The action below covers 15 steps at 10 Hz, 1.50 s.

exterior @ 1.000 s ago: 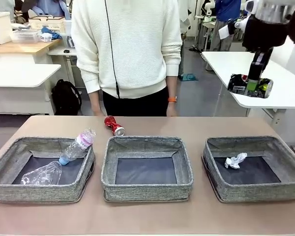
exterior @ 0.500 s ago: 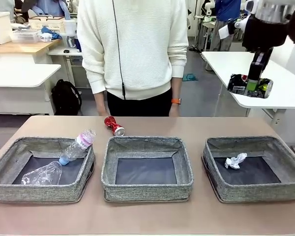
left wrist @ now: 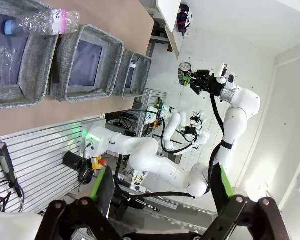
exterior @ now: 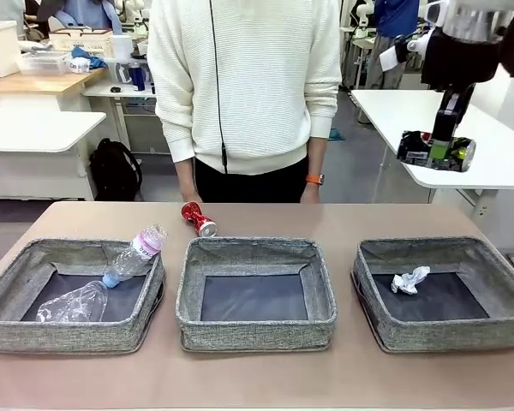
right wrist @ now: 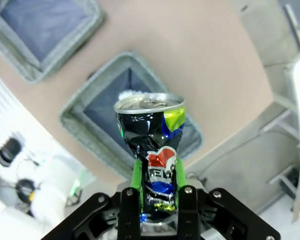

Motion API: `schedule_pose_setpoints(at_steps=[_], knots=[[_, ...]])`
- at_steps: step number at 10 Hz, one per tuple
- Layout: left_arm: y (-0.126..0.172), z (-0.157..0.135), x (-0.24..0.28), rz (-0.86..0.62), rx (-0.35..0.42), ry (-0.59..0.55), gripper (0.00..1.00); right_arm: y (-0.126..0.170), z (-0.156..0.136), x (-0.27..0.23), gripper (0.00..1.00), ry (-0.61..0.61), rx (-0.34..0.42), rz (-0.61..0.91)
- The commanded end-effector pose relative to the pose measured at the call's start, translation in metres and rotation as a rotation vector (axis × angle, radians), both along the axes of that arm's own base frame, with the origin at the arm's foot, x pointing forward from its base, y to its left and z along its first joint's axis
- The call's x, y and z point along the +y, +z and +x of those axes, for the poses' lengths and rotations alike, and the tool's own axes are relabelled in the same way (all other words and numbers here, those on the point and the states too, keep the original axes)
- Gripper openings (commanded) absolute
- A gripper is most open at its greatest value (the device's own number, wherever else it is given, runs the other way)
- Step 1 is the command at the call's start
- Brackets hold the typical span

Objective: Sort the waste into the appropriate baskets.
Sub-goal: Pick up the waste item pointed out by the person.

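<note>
While right tool [right wrist: 157,175] clamps crushed black can [right wrist: 150,125] | wrist view: basket [right wrist: 76,125] beyond it | left tool [left wrist: 160,186] spread wide

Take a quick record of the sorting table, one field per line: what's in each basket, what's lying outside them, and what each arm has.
left basket: crushed clear bottle inside; pink-label bottle propped on its right rim
middle basket: no waste seen inside
right basket: crumpled paper inside
red can: on the table behind the middle basket, near the person
right gripper: raised high at the right, jaws shut on the black can
left gripper: jaws open, holding nothing
</note>
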<state>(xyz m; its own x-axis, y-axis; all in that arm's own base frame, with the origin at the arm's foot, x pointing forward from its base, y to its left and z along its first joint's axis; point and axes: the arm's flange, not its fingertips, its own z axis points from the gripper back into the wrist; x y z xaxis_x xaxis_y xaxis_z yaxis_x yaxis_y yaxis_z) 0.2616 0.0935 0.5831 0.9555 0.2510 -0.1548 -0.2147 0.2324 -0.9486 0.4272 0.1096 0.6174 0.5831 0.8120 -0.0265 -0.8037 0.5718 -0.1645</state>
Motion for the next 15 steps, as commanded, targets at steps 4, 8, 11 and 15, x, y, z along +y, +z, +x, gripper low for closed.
schedule_pose_setpoints(at_steps=[4, 8, 11, 15], knots=[[0.002, -0.001, 0.0, -0.011, -0.022, 0.0, 1.0, 0.067, -0.001, 0.156, 0.27, -0.302, 0.104, -0.11], [0.002, -0.001, 0.0, -0.011, -0.022, 0.0, 1.0, 0.079, -0.021, 0.251, 0.27, -0.678, 0.128, -0.018], [0.002, -0.001, 0.0, -0.011, -0.022, 0.0, 1.0, 0.122, -0.061, 0.3, 0.27, -0.801, -0.205, -0.169], [0.002, -0.001, 0.0, -0.011, -0.022, 0.0, 1.0, 0.191, -0.096, 0.326, 0.27, -0.798, -0.338, -0.137]])
